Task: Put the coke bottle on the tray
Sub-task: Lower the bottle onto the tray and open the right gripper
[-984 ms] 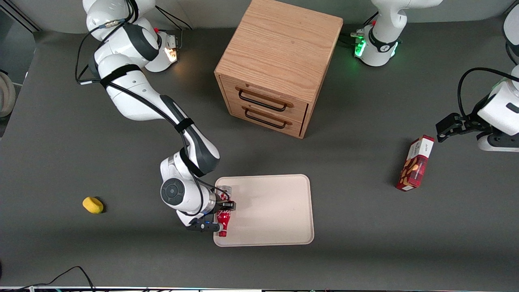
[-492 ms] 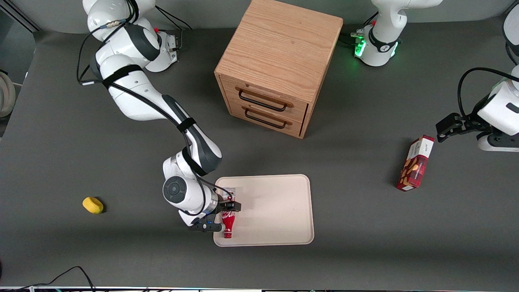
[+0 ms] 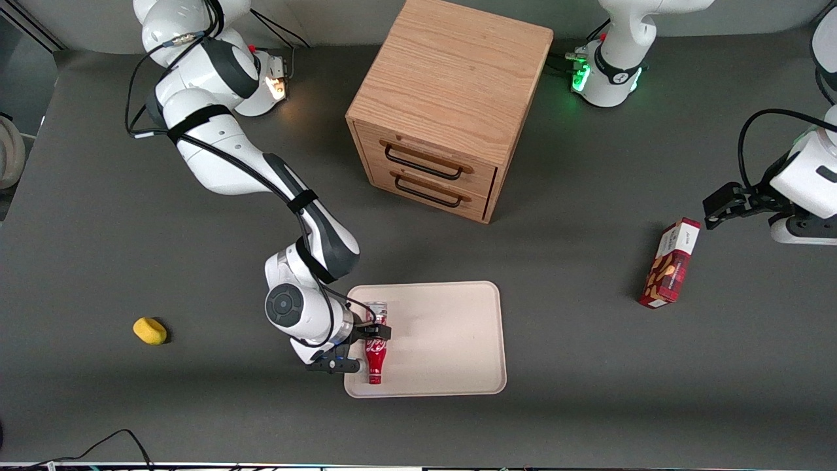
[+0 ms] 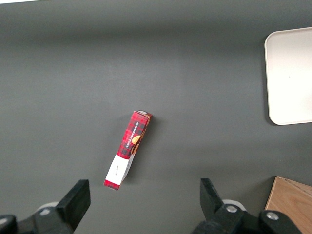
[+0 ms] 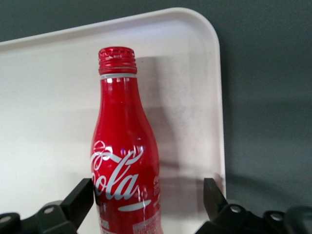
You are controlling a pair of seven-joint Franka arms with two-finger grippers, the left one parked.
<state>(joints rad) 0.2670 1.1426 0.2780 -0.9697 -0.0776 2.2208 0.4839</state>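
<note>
The coke bottle (image 3: 375, 353) is red with white script and lies on the cream tray (image 3: 444, 340), close to the rim at the working arm's end. Its red cap points toward the front camera and its silver base away from it. My right gripper (image 3: 358, 348) is low over the bottle and open. In the right wrist view the bottle (image 5: 124, 146) lies on the tray (image 5: 48, 97) between the jaws of the gripper (image 5: 147, 197). One finger (image 5: 80, 197) is against the bottle's side. The other finger (image 5: 213, 195) stands clear of it with a gap.
A wooden two-drawer cabinet (image 3: 444, 111) stands farther from the front camera than the tray. A red snack box (image 3: 670, 263) lies toward the parked arm's end, and it also shows in the left wrist view (image 4: 129, 148). A small yellow object (image 3: 150, 330) lies toward the working arm's end.
The gripper and the bottle have shifted a little toward the parked arm's end, from the tray's rim farther onto the tray.
</note>
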